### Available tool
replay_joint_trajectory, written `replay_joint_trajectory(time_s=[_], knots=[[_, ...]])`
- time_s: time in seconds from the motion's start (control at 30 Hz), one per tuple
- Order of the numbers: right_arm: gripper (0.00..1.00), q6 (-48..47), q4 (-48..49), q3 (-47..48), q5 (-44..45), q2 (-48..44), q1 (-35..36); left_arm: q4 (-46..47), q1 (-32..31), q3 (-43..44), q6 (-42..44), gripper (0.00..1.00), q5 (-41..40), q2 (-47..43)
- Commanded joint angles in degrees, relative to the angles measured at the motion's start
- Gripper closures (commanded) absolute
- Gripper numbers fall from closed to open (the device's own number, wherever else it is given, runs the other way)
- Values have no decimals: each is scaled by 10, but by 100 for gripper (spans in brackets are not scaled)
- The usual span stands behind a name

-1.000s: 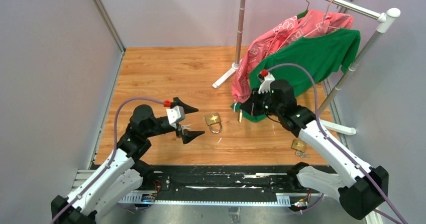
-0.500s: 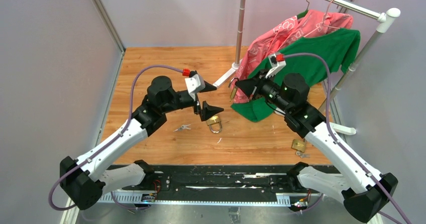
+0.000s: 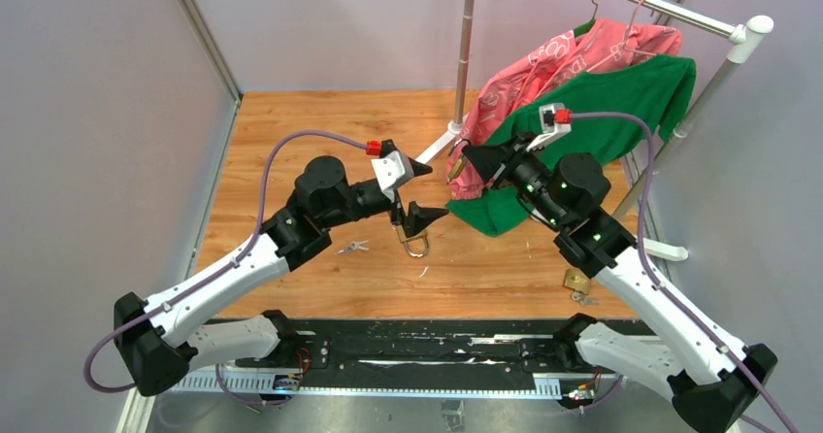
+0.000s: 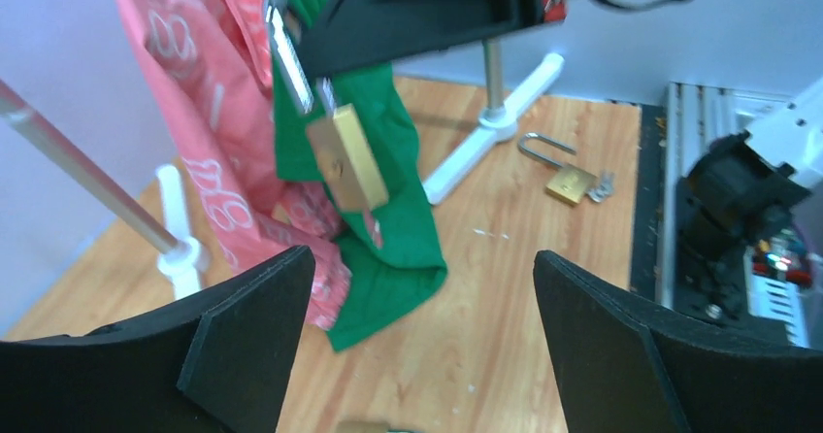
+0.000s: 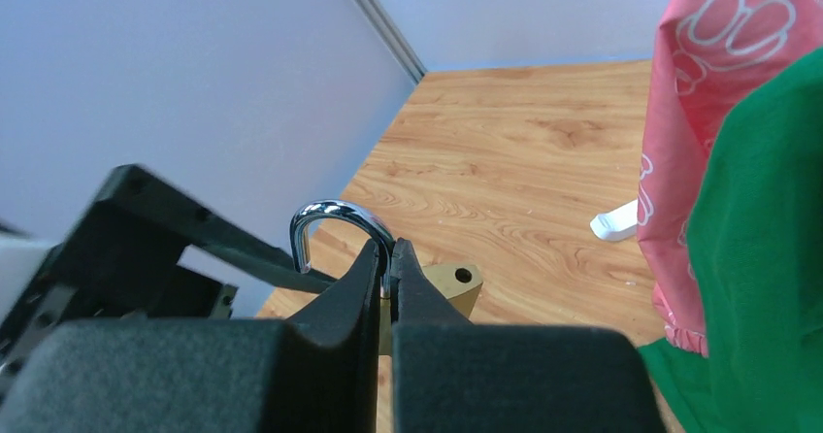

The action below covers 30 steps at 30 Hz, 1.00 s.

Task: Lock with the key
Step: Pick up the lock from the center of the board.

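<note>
My right gripper [image 3: 470,151] is shut on the steel shackle [image 5: 335,221] of a brass padlock [image 3: 455,168], which hangs in the air with its body [image 5: 454,283] below the fingers. In the left wrist view that padlock [image 4: 347,158] dangles ahead, in front of the clothes. My left gripper [image 3: 435,190] is open and empty, facing it from the left, a short way off. A second brass padlock [image 3: 415,243] lies on the table just under the left gripper [image 4: 419,258]. A small bunch of keys [image 3: 352,247] lies on the wood to its left.
A clothes rack [image 3: 466,45] with a pink garment [image 3: 543,64] and a green shirt [image 3: 607,113] stands at the back right, its hems reaching the table. A third padlock [image 3: 578,281] with keys lies by the right arm. Grey walls enclose the table.
My left arm rose and moved a short way sideways, over the lying padlock, staying open. My right gripper rose and tilted up, carrying its padlock.
</note>
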Motion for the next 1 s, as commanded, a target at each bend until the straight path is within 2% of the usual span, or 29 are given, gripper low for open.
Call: replay_joint_trajectory(time_s=[0.0, 0.17, 0.27, 0.33, 0.53, 0.83, 0.97], knots=[[100, 37, 59, 14, 91, 17, 42, 60, -38, 16, 88, 8, -117, 11], [100, 33, 83, 19, 121, 29, 76, 74, -46, 20, 84, 23, -128, 42], [100, 44, 105, 13, 116, 31, 85, 87, -45, 23, 45, 24, -150, 55], [100, 44, 104, 15, 115, 31, 89, 88, -45, 25, 29, 29, -169, 60], [100, 41, 103, 15, 116, 26, 98, 97, -45, 28, 26, 44, -172, 65], [100, 42, 106, 18, 107, 35, 104, 118, -45, 31, 33, 56, -171, 68], [100, 41, 103, 20, 104, 37, 104, 118, -45, 26, 37, 70, -184, 68]])
